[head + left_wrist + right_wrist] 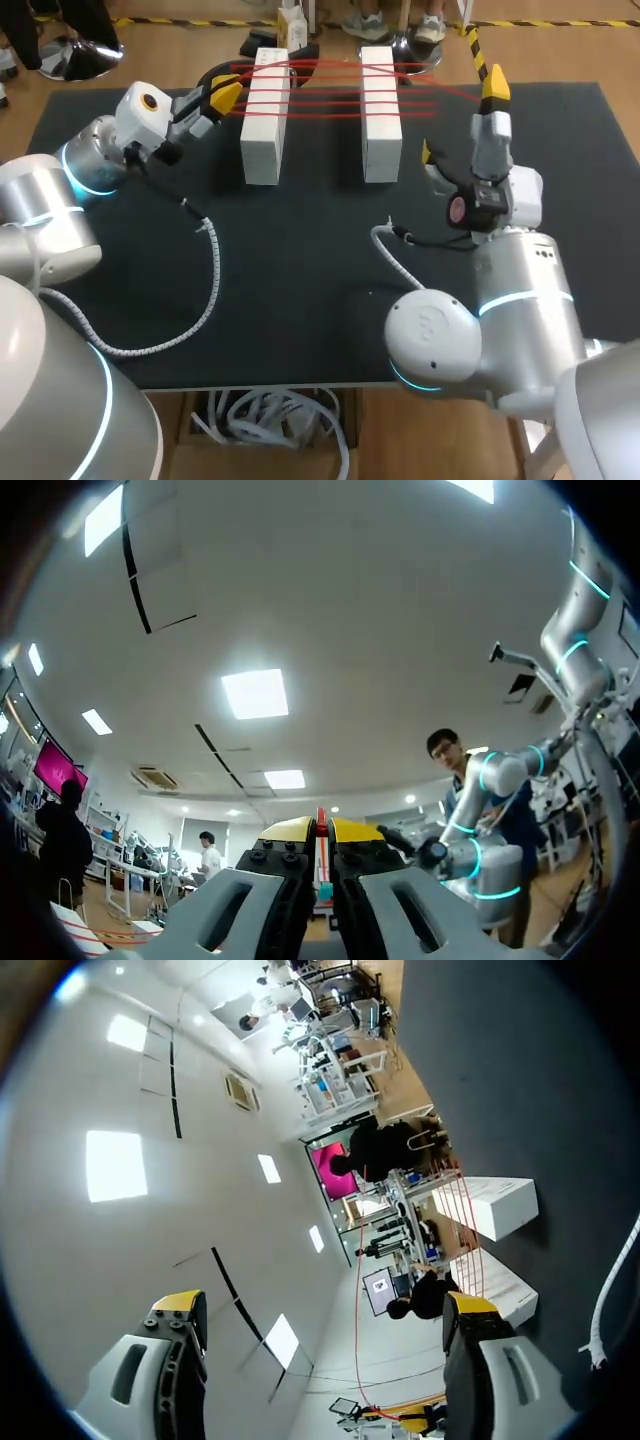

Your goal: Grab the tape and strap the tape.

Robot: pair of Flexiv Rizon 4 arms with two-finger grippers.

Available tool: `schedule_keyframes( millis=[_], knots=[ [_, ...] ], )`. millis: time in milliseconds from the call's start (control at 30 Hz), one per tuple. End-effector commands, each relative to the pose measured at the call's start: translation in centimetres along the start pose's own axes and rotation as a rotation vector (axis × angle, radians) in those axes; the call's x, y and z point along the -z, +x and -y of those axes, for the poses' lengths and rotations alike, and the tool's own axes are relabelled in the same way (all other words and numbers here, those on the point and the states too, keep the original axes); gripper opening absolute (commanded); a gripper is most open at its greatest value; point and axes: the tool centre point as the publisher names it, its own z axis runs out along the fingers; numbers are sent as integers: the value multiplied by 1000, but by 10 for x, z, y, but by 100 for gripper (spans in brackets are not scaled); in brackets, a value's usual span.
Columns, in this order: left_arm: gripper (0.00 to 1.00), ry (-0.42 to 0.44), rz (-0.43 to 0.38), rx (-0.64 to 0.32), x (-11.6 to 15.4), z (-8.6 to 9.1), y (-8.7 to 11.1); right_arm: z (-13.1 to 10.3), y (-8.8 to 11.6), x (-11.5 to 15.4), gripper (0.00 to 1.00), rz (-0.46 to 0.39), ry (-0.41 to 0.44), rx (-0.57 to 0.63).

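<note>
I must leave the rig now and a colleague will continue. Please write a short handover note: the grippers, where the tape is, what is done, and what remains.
Left gripper: shut on the red tape, just left of the left white block, near its far end.
Right gripper: open, fingers wide apart, to the right of the right white block. Tape strands run toward its far finger; I cannot tell whether they touch.
Tape: several strands stretched across both blocks on the dark mat, some crossing.
Done: tape grabbed, several passes laid.
Left: finish the strapping; the tape is not yet released.
</note>
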Motion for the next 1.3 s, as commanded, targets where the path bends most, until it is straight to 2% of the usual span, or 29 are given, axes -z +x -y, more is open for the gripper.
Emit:
schedule_keyframes(
  millis=[33, 400, 700, 767, 800, 867, 967, 1300],
  knots=[
    [0, 3, 0, -2, 1, -1, 0, 6, 0, -12, 100, 11, -111, 7],
    [0, 3, 0, -2, 1, -1, 0, 9, 9, -38, 100, 7, -101, 32],
    [0, 3, 0, -2, 1, -1, 0, 4, 23, -44, 100, -22, -105, 38],
    [0, 3, 0, -2, 1, -1, 0, 4, 25, -44, 79, -26, -103, 37],
    [0, 3, 0, -2, 1, -1, 0, 4, 26, -44, 55, -27, -102, 36],
    [0, 3, 0, -2, 1, -1, 0, 3, 27, -44, 44, -30, -100, 35],
    [0, 3, 0, -2, 1, -1, 0, 1, 29, -43, 40, -29, -96, 35],
    [0, 3, 0, -2, 1, -1, 0, -8, 30, -45, 41, -25, -105, 52]
  ],
)
